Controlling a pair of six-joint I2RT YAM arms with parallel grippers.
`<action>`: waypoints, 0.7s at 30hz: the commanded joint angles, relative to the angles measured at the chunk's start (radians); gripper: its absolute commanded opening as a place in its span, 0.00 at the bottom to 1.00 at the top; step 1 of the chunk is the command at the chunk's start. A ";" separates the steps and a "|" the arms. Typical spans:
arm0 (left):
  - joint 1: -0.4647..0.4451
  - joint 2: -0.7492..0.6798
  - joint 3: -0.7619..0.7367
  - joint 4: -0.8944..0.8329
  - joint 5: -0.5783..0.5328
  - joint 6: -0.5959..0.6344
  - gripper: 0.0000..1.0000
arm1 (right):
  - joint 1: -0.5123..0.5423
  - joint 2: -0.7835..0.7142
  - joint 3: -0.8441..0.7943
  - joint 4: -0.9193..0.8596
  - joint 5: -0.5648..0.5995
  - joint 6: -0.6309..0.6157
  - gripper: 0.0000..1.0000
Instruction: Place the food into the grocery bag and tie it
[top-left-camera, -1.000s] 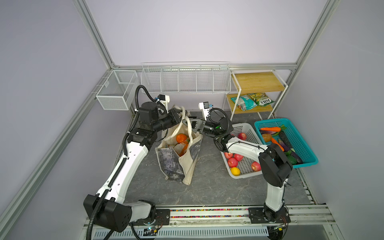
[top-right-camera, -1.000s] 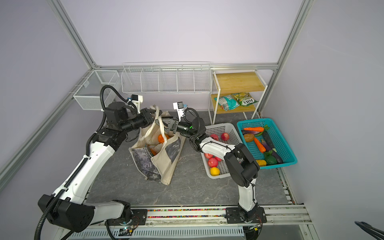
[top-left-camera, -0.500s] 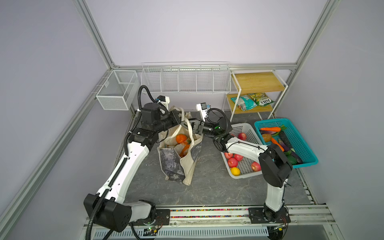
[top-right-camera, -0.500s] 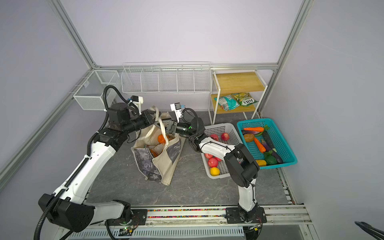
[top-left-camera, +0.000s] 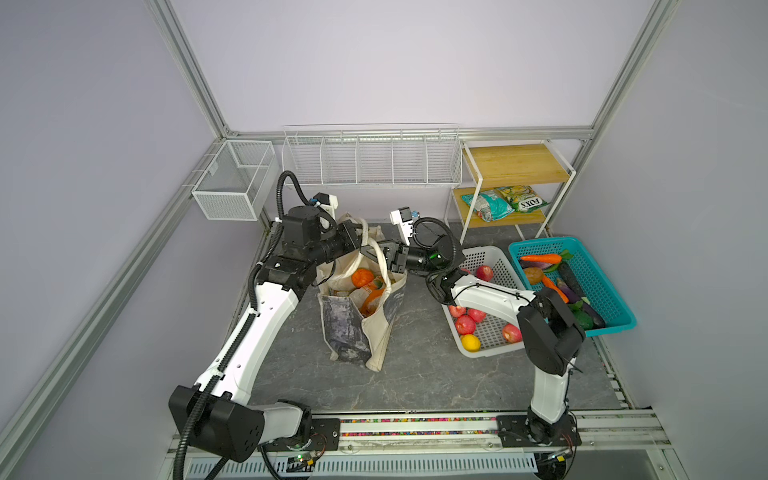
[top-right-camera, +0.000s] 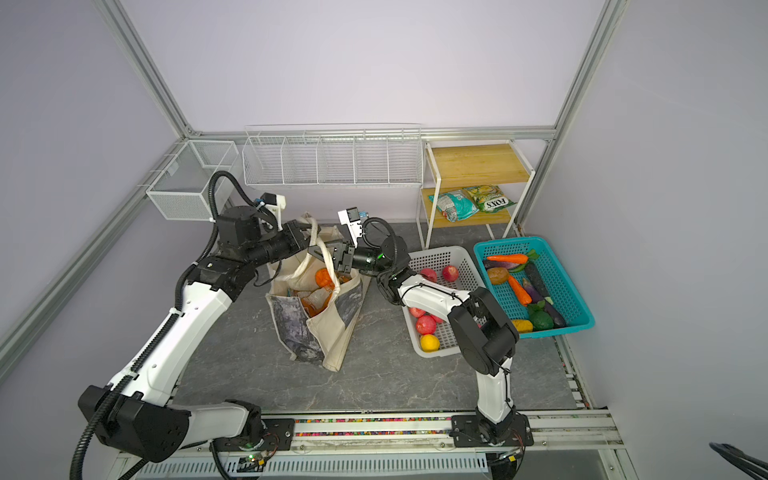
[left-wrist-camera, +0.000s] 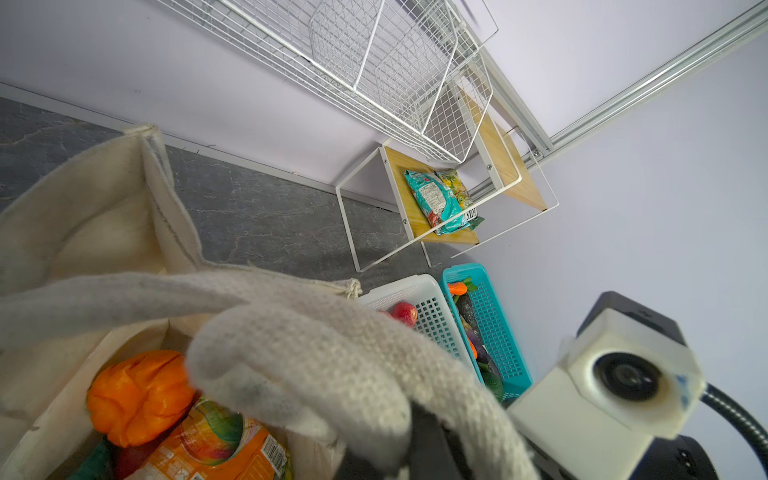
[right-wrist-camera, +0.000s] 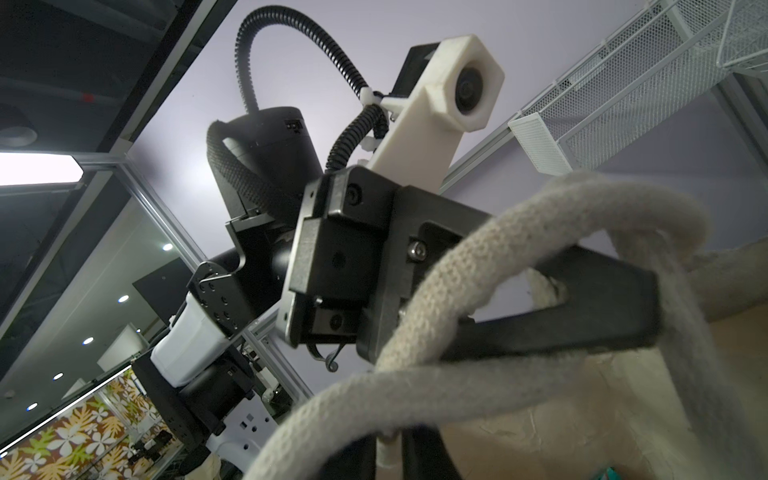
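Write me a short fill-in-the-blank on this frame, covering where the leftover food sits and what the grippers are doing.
The two snack packets lie on the ___ tier of the wooden shelf. The carrots lie in the plastic basket coloured ___. The white basket holds red apples and one ___ fruit. The left gripper and the right gripper are both ___ on the grocery bag's strap handles.
Missing: lower; teal; yellow; shut.

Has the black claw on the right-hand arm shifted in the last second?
Yes, slightly: the right gripper has edged left, away from the white perforated plastic basket, toward the cream fabric grocery bag, shutting on its strap handle.
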 joint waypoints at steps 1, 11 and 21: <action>0.008 0.026 0.013 -0.085 -0.012 0.037 0.00 | -0.004 -0.084 -0.013 0.113 -0.029 0.004 0.08; 0.015 0.016 0.099 -0.142 0.037 0.047 0.00 | -0.035 -0.184 -0.057 -0.295 -0.071 -0.291 0.07; 0.016 -0.030 0.130 -0.196 0.063 0.031 0.00 | -0.046 -0.258 -0.003 -0.820 0.015 -0.672 0.07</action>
